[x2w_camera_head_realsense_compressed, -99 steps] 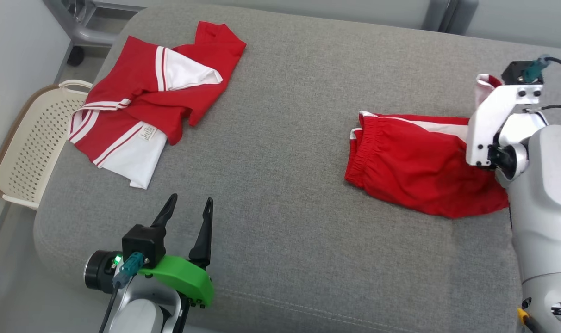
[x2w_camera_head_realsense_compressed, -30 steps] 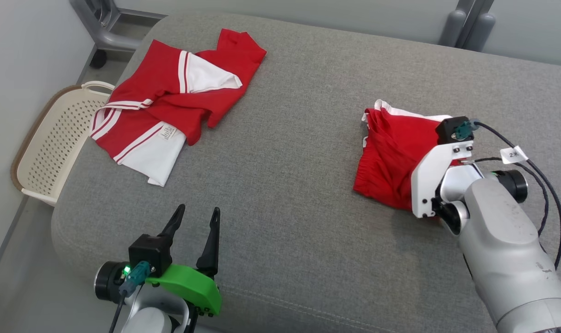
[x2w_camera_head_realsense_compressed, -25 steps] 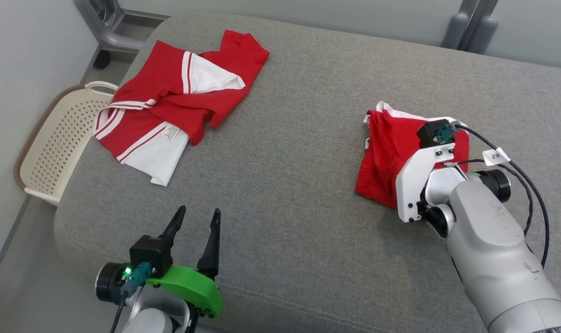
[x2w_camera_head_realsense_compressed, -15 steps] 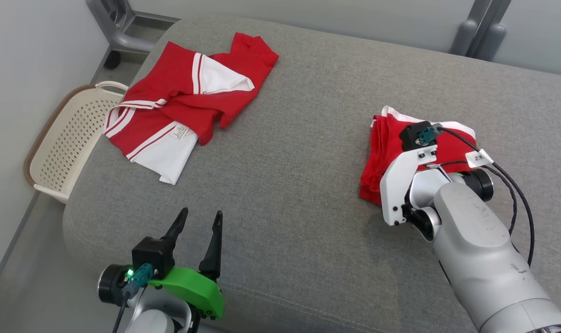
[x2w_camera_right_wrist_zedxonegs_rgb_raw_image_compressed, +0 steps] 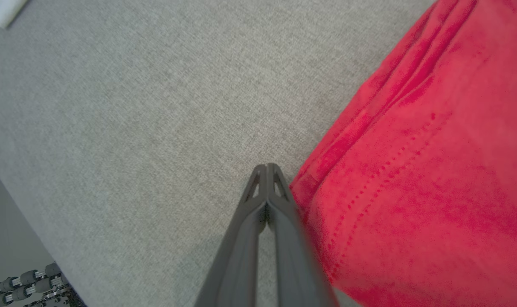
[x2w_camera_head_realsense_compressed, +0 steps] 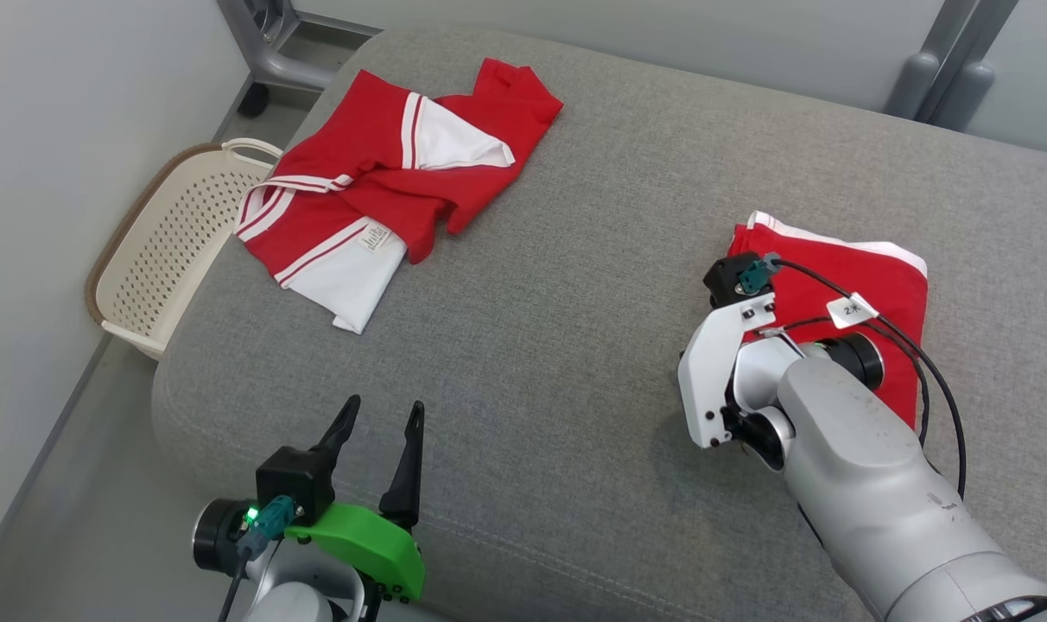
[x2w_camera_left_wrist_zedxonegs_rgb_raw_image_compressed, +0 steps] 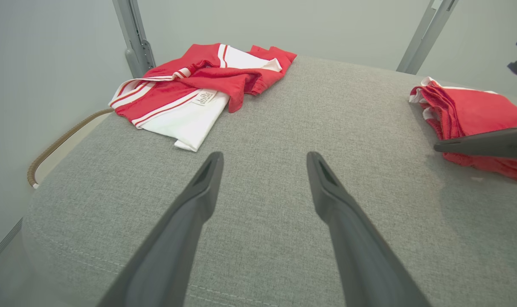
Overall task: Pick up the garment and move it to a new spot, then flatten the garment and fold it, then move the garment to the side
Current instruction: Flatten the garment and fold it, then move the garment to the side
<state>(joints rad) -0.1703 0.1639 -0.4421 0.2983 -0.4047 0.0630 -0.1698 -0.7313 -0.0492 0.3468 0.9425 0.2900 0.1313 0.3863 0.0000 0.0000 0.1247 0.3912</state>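
Right hand (x2w_camera_right_wrist_zedxonegs_rgb_raw_image_compressed: 266, 168): fingers pressed flat together, gripping nothing; tips low over grey cushion (x2w_camera_head_realsense_compressed: 575, 363), right at edge of folded red shorts (x2w_camera_head_realsense_compressed: 873, 276) on side facing shirt; contact with cloth unclear.
Shorts: compact folded stack, white trim along far edge, lying on right part of cushion, partly hidden under right forearm (x2w_camera_head_realsense_compressed: 869, 466) and cables (x2w_camera_head_realsense_compressed: 921, 363).
Left hand (x2w_camera_head_realsense_compressed: 383, 404): spread wide, empty, above near-left edge of cushion, well apart from shorts.
Red-and-white shirt (x2w_camera_head_realsense_compressed: 377, 190): crumpled at far-left corner.
Cream perforated basket (x2w_camera_head_realsense_compressed: 161, 259): on floor beside cushion's left edge.
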